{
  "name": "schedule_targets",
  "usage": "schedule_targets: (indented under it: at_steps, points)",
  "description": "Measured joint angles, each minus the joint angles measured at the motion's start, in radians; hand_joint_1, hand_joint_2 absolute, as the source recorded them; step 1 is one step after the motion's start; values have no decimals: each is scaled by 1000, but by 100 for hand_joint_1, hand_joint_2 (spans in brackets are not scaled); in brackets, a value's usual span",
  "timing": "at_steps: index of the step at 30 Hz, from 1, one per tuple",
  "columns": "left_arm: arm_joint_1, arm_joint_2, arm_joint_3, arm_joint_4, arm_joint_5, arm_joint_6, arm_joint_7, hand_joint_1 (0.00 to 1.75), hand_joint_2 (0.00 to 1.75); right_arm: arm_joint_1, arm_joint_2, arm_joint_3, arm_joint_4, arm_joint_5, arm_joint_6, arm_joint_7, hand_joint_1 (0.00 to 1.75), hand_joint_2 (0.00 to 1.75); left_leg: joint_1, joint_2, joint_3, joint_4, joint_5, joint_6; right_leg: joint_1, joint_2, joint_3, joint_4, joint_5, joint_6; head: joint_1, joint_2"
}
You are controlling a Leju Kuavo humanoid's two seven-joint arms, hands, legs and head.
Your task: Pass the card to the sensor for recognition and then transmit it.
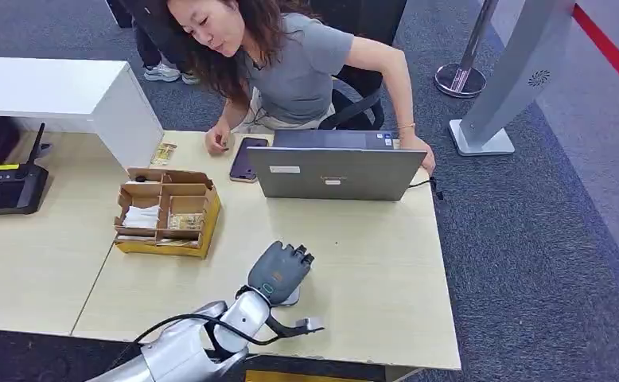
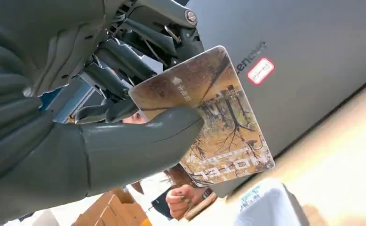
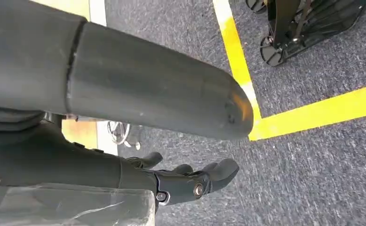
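Bright, even indoor light, soft shadows; wrist views blurred close up, slight glare.

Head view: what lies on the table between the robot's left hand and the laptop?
Nothing; in the head view the stretch of table between the left hand and the laptop is bare wood. The left wrist view shows the hand holding the card.

Head view: high on the body, facing forward and down over the worktop (image 1: pixel 354 263), well back from the left robot hand (image 1: pixel 281 273). Left wrist view: close behind that robot hand (image 2: pixel 77 117), facing past it to the laptop (image 2: pixel 303 61) lid, shared with the head view (image 1: pixel 334 171). Right wrist view: close behind the right robot hand (image 3: pixel 139 94), facing down at the floor (image 3: pixel 313 179).
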Motion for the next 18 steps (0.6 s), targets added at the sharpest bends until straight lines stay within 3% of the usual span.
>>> schedule_targets:
  at_steps: [18]
  points:
    - [12, -5, -7, -15, 0, -15, 3, 175, 175, 0, 2, -3, 0, -1, -4, 1, 0, 0, 0, 0, 0, 0, 0, 0, 0, 0, 0, 0, 0, 0, 0, 0]
